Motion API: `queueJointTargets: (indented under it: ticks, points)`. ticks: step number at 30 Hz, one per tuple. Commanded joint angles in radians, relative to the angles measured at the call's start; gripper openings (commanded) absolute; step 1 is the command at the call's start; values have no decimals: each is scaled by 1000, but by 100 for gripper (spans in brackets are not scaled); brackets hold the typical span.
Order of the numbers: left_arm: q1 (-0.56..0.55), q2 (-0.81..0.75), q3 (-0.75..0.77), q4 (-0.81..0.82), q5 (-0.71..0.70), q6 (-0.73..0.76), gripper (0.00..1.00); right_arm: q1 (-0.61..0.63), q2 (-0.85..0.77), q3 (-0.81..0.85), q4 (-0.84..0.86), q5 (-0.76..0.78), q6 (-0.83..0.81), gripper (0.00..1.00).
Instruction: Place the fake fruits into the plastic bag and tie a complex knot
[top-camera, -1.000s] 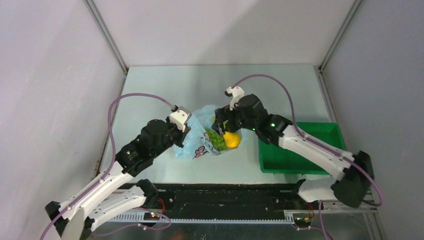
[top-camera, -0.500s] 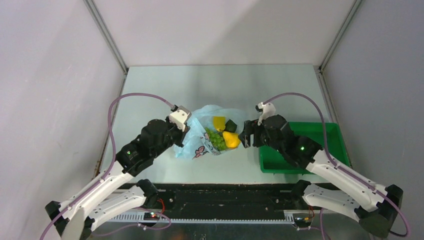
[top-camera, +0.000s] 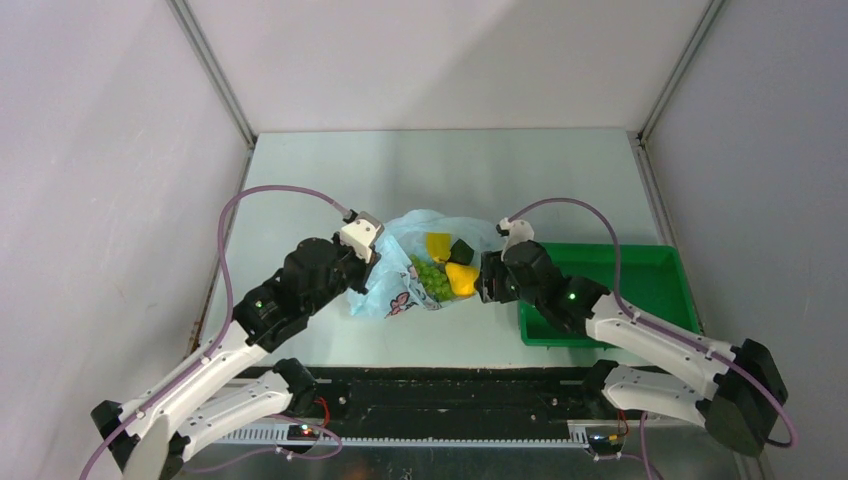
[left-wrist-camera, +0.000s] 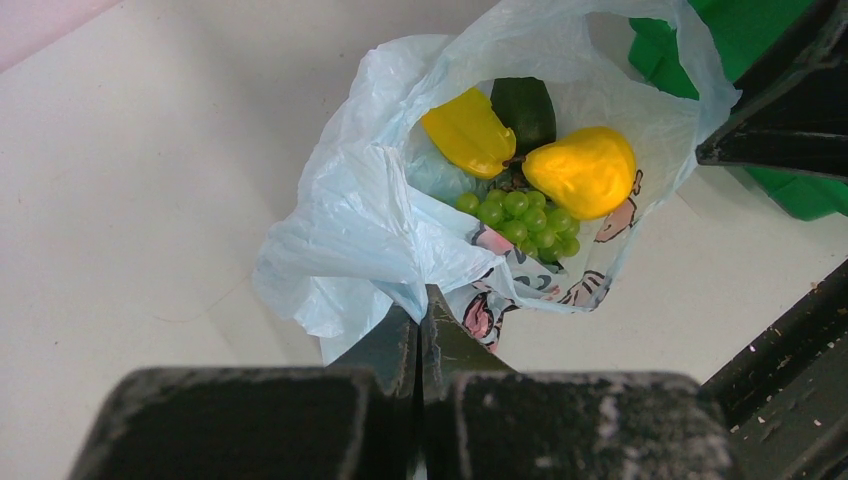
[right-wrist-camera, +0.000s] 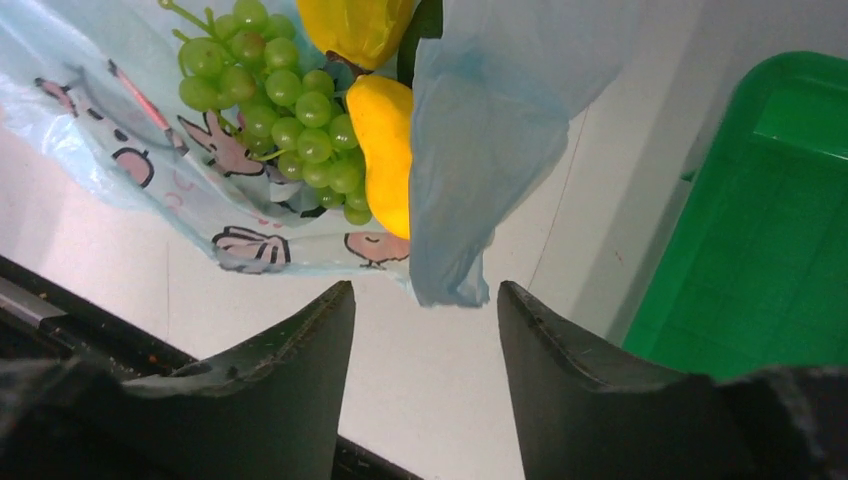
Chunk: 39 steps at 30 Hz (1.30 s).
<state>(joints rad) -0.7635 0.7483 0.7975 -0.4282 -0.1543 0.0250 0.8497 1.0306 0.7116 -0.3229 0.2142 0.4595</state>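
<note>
The light-blue plastic bag (top-camera: 392, 282) lies open on the table with the fake fruits inside: green grapes (top-camera: 430, 278) and a yellow pear-like fruit (top-camera: 462, 280). The left wrist view shows the grapes (left-wrist-camera: 520, 215), the pear-like fruit (left-wrist-camera: 582, 170) and my left gripper (left-wrist-camera: 425, 300) shut on the bag's bunched edge (left-wrist-camera: 370, 210). My right gripper (right-wrist-camera: 425, 290) is open at the bag's right side. A loose flap of the bag (right-wrist-camera: 480, 140) hangs just beyond its fingertips, untouched. The grapes (right-wrist-camera: 280, 100) and pear-like fruit (right-wrist-camera: 385, 150) lie past it.
A second yellow fruit (top-camera: 437, 245) and a dark green piece (top-camera: 461, 248) also sit in the bag. A rigid green tray (top-camera: 640, 265) stands right of the bag, under my right arm. Grey walls close in the table on three sides.
My right gripper has drawn back from over the bag's mouth to its right side, lower and nearer, and its jaws have narrowed. My left gripper has kept its hold without moving.
</note>
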Motion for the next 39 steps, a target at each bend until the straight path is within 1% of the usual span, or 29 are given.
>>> queueJointTargets:
  ticks: [1,2,3,4,6,7,8,11,12,14,15,17,19,23,25,27,28,29,30,31,32,33,34,36,38,39]
  points:
    - [2,0,9,27,-6,-7,0,6,52,-4,119,31,-20,52]
    - [1,1,7,28,-6,-7,0,6,56,-3,122,33,-26,49]
    - [2,1,8,29,-10,-7,0,5,58,6,120,44,-42,41]
    - [1,1,9,29,-11,-7,0,4,56,15,115,51,-55,36]
    - [4,4,15,34,-6,-6,0,-2,42,95,65,80,-108,15]
    - [8,8,31,35,-6,-7,0,-8,28,129,48,100,-157,9]
    - [10,11,46,32,-2,-10,0,-11,20,198,16,113,-182,1]
    - [33,37,162,-12,25,-17,0,-12,-30,344,-11,147,-300,0]
    - [40,52,188,-21,34,-17,0,-11,-51,402,-9,145,-316,0]
    - [68,87,275,-61,71,-43,0,-12,-80,459,12,125,-339,0]
    - [90,104,339,-105,82,-53,0,-12,-89,468,22,103,-343,0]
    - [118,149,413,-159,92,-68,0,-13,-106,476,43,88,-334,0]
    - [141,182,470,-194,115,-79,0,-13,-104,477,28,94,-314,0]
    - [170,250,550,-238,146,-102,0,-10,-96,432,1,106,-272,0]
    - [178,274,558,-227,147,-110,3,-7,-103,390,8,99,-249,0]
    - [187,289,554,-205,167,-112,13,-4,-112,349,21,100,-222,0]
    - [189,296,552,-194,162,-112,25,-3,-116,325,35,101,-203,0]
    - [191,298,552,-191,144,-110,33,-1,-117,304,42,102,-193,0]
    - [191,297,551,-189,133,-108,48,2,-117,296,53,108,-175,0]
    - [191,284,550,-190,116,-108,55,6,-114,287,61,112,-168,0]
    - [191,273,546,-187,109,-108,66,7,-111,285,61,122,-158,0]
    - [191,243,542,-185,96,-109,70,11,-106,283,63,128,-154,0]
    - [191,226,523,-178,89,-114,78,12,-104,283,64,137,-149,0]
    - [190,161,487,-165,77,-127,91,13,-96,282,70,148,-147,0]
    - [189,84,442,-160,85,-148,96,15,-90,282,74,166,-145,0]
    - [189,30,421,-157,110,-156,96,15,-88,282,75,173,-144,0]
